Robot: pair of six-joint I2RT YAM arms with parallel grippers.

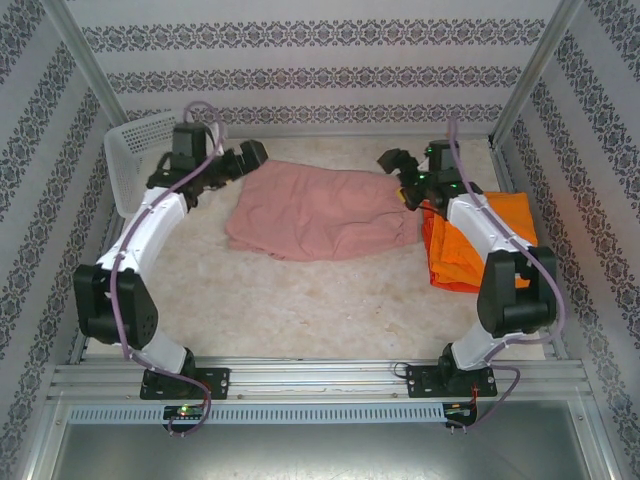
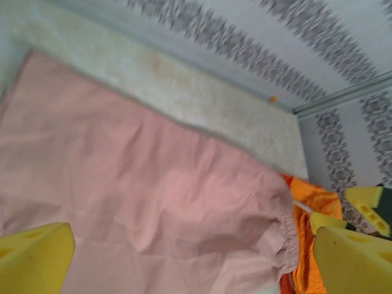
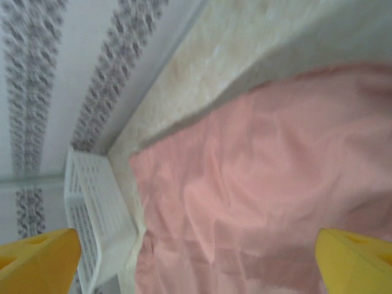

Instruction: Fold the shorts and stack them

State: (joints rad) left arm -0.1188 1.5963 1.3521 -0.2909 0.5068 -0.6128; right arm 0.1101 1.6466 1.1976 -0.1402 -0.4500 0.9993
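Both jaws stand wide open, holding nothing: the left gripper (image 1: 242,157) hovers at the left end of the pink shorts (image 1: 320,215), the right gripper (image 1: 400,170) at their right end. The pink shorts lie spread toward the table's back. Just right of them lie the orange shorts (image 1: 470,245), partly under the right arm. A basket (image 1: 135,160) leans far left.

Bright, diffuse light; soft blur.

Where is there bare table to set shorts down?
Widest bare patch: the near table, between the pink shorts and the arm bases. A thin strip runs behind them along the back wall. Crowded: orange shorts at right, basket far left.
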